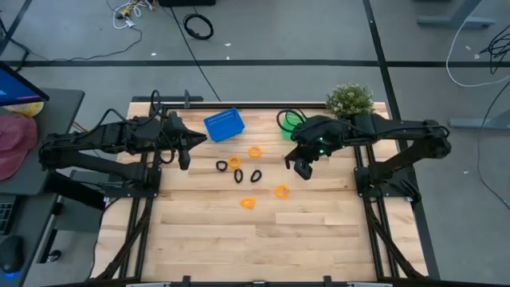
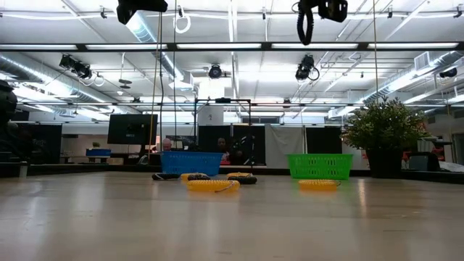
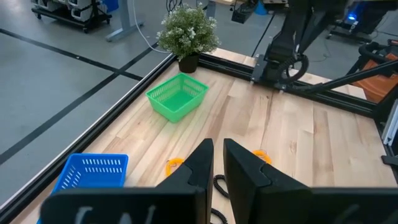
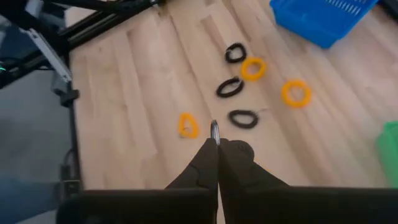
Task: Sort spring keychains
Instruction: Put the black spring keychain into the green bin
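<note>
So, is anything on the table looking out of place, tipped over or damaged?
Nothing looks damaged or spilled. The blue basket and the green basket both sit upright and look empty. The spring keychains, orange and black, lie scattered on the table in front of them, none in a basket yet. The blue basket sits slightly askew to the table edge.

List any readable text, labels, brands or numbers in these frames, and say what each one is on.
None can be read.
Blue basket: no label visible.
Green basket: no label visible.
Spring keychains: no markings visible.
Screen in the room behind, low view: dark, nothing legible.
Screen at the table's left, high view: colours only, too small to read.
</note>
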Tool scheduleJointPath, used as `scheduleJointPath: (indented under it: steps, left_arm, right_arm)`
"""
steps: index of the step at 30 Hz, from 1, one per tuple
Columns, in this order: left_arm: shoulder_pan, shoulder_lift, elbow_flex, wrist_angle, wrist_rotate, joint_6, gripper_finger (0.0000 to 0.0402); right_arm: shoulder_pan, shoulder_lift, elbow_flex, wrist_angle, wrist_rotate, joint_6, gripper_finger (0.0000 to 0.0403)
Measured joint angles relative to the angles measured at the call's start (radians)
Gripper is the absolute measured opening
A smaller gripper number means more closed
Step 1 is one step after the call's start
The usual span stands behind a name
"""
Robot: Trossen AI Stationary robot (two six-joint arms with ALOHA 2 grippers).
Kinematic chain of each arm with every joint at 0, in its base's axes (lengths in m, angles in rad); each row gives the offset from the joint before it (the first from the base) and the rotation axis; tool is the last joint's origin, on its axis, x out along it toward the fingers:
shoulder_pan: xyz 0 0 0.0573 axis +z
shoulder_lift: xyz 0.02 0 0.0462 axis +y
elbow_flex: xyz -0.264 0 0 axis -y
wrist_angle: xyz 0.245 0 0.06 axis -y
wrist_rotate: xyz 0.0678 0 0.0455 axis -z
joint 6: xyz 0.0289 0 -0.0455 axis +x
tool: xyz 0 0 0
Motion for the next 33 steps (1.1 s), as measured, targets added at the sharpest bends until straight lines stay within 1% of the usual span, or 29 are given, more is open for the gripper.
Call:
scheduleJointPath:
  steps: [3, 7, 11, 15, 19, 21, 24, 27, 33]
  left_arm:
    - [0.000, 0.000, 0.000, 0.000, 0.000, -0.001, 0.0042]
    - [0.000, 0.000, 0.000, 0.001, 0.000, -0.001, 0.0042]
    - [0.000, 0.000, 0.000, 0.003, -0.004, -0.001, 0.0042]
    - [0.000, 0.000, 0.000, 0.002, -0.040, -0.001, 0.0042]
    - [0.000, 0.000, 0.000, 0.002, -0.052, 0.000, 0.0042]
    - [0.000, 0.000, 0.000, 0.002, -0.052, 0.000, 0.0042]
    - [0.000, 0.000, 0.000, 0.002, -0.052, 0.000, 0.0042]
    - [0.000, 0.000, 0.000, 0.001, -0.052, 0.001, 0.0042]
    - [0.000, 0.000, 0.000, 0.001, -0.052, 0.002, 0.0042]
  right_arm:
    - [-0.007, 0.000, 0.000, 0.000, 0.048, -0.009, 0.0000]
    - [-0.055, 0.013, 0.000, 0.013, 0.123, 0.074, 0.0000]
    - [-0.139, 0.055, 0.000, 0.087, 0.124, 0.084, 0.0000]
    - [-0.229, 0.121, 0.055, 0.088, 0.125, 0.090, 0.0000]
    - [-0.312, 0.166, 0.113, 0.049, 0.128, 0.087, 0.0000]
    - [-0.360, 0.178, 0.117, 0.004, 0.142, 0.161, 0.0000]
    - [-0.434, 0.193, 0.117, -0.091, 0.199, 0.290, 0.0000]
    - [-0.484, 0.202, 0.107, -0.125, 0.259, 0.335, 0.0000]
    - [-0.542, 0.232, 0.046, -0.130, 0.248, 0.351, 0.0000]
